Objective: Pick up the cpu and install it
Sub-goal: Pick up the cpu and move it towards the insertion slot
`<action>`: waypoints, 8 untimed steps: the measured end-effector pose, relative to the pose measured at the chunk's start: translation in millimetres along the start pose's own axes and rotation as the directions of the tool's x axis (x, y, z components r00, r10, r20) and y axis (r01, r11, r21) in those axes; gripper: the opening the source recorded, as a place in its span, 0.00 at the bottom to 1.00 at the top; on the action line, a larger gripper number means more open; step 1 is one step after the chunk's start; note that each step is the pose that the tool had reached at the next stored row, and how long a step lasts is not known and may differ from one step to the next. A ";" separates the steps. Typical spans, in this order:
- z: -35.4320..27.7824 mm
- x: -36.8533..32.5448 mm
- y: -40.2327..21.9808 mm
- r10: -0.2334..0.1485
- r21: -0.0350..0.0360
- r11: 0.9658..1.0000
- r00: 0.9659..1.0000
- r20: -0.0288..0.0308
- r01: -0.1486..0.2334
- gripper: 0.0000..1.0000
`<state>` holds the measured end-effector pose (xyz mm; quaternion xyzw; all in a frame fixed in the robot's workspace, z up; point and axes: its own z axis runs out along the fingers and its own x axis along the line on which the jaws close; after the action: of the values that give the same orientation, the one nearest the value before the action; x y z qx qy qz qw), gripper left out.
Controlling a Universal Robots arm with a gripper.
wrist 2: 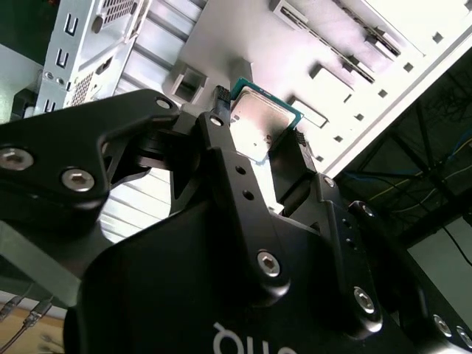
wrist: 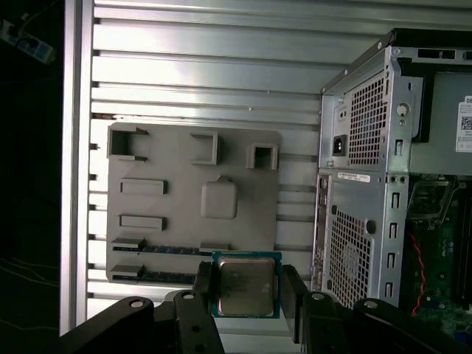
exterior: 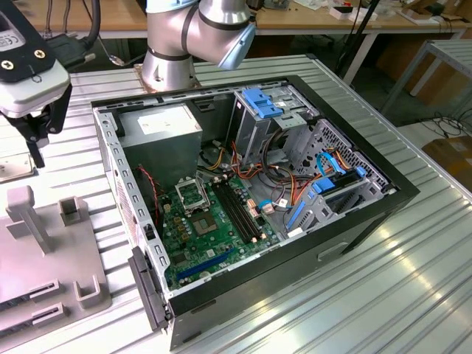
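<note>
Two wrist views — tool (wrist: 247,271) clamps cpu (wrist: 247,286); exterior view: open case (exterior: 295,274)

Black gripper (wrist: 248,276), clamping the silvery green-rimmed cpu (wrist: 245,291), hangs in open air over the grey slotted plate (wrist: 162,214). We find the perforated steel wall (wrist: 354,243) of the black computer case (exterior: 369,214) between it and the metal-framed socket (exterior: 193,195); case top open.

Probably a robotics lab: opened computer case (exterior: 295,274) on ribbed metal table (exterior: 391,295), wooden workbenches (exterior: 74,16) behind.
</note>
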<state>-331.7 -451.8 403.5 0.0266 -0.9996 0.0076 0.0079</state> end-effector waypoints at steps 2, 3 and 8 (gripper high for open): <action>0.0 -1.4 -0.1 0.000 0.000 1.000 1.000 0.000 0.000 0.47; -0.1 -2.0 -0.1 0.000 0.000 1.000 1.000 0.000 0.000 0.47; -0.1 -5.1 -0.3 0.000 0.000 1.000 1.000 0.000 0.000 0.47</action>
<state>-326.6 -451.8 403.5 0.0266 -0.9996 0.0077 0.0079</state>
